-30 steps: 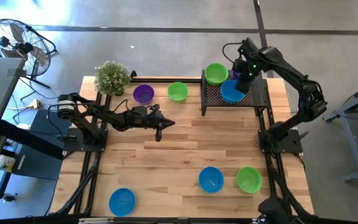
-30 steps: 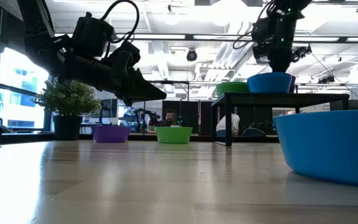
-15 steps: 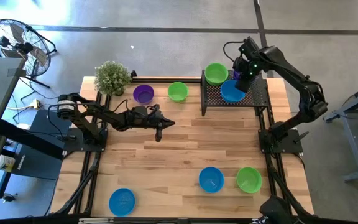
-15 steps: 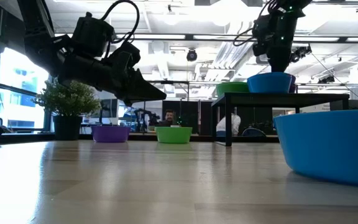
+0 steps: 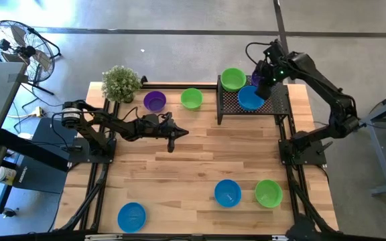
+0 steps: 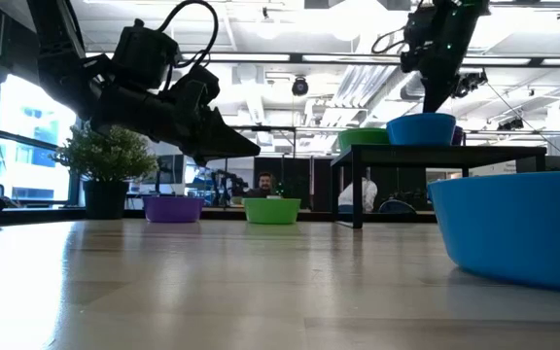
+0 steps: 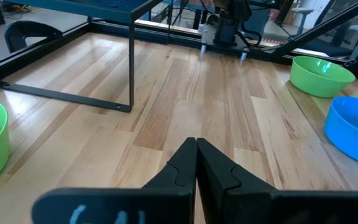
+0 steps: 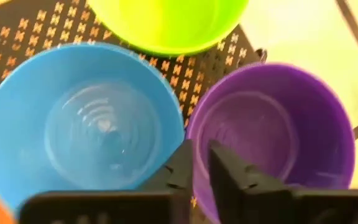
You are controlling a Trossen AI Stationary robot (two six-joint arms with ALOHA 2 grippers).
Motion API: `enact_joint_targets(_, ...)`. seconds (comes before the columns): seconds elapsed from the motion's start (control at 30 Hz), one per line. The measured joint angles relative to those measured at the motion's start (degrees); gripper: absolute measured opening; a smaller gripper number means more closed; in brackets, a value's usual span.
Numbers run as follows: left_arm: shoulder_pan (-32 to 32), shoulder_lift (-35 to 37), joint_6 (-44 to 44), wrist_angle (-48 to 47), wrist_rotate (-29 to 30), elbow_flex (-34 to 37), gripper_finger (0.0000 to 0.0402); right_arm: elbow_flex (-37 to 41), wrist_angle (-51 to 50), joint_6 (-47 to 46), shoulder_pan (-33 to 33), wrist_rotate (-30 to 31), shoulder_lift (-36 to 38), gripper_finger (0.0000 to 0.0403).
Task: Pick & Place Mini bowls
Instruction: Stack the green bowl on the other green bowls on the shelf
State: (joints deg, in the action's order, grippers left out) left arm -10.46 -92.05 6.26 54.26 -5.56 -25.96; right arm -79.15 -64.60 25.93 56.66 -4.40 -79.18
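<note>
Up on the black mesh rack (image 5: 273,102) I can see three mini bowls close together: a green bowl (image 5: 232,78), a blue bowl (image 5: 249,98) and a purple bowl (image 8: 278,127). My right gripper (image 8: 199,163) hangs just above them, its fingers (image 8: 232,171) a narrow slit apart and astride the purple bowl's rim, where the blue and purple rims nearly meet. My left gripper (image 7: 196,163) waits pinched shut over bare wood mid-table. Other bowls sit scattered on the table (image 5: 200,157).
</note>
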Motion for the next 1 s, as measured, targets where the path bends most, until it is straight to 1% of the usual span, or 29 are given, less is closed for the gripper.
enact_joint_targets(0.07,0.0,0.0,0.0,0.0,-0.01,0.0,0.0,1.07,1.57,0.95,0.0,0.09,0.0,0.0008)
enact_joint_targets(0.13,-0.02,0.0,-0.02,0.02,-0.44,0.02,0.0,1.54,1.62,1.38,-0.04,0.44,0.49,0.0009)
enact_joint_targets(0.2,-0.02,0.0,-0.11,0.9,-1.37,0.45,0.0,1.48,3.54,1.33,-0.55,0.15,2.53,0.0009)
enact_joint_targets(0.27,-0.02,0.0,-0.03,2.97,-1.33,1.31,0.0,1.4,5.44,0.93,-0.91,-2.02,5.62,0.0003)
enact_joint_targets(0.33,-0.02,0.0,-0.01,5.68,-1.13,2.15,0.0,1.35,7.0,-0.8,-1.32,-5.56,8.41,0.0004)
enact_joint_targets(0.4,-0.02,0.0,0.0,8.04,-1.05,2.97,0.0,2.05,8.2,-2.42,-2.48,-7.58,11.34,0.0002)
enact_joint_targets(0.5,-0.02,-0.02,0.0,10.56,-1.36,3.66,0.0,6.79,12.49,-4.78,-5.57,-8.7,17.05,0.0002)
enact_joint_targets(0.6,-0.02,-0.02,0.02,10.9,-1.4,3.69,0.0,14.45,17.61,-8.02,-9.53,-9.96,22.8,0.0001)
enact_joint_targets(0.7,-0.02,-0.02,0.03,10.88,-1.42,3.69,0.0,22.06,23.37,-12.52,-15.02,-10.02,28.72,0.0001)
enact_joint_targets(0.77,-0.02,-0.02,0.04,10.84,-1.42,3.69,0.0,25.96,25.28,-15.38,-19.35,-8.95,32.11,0.0001)
enact_joint_targets(0.83,-0.02,-0.02,0.04,10.84,-1.44,3.69,0.0,28.36,24.8,-18.05,-23.99,-6.0,34.84,0.0001)
enact_joint_targets(1.0,-0.02,-0.02,0.06,10.84,-1.44,3.69,0.0,27.91,17.64,-26.5,-36.39,5.17,38.96,0.0001)
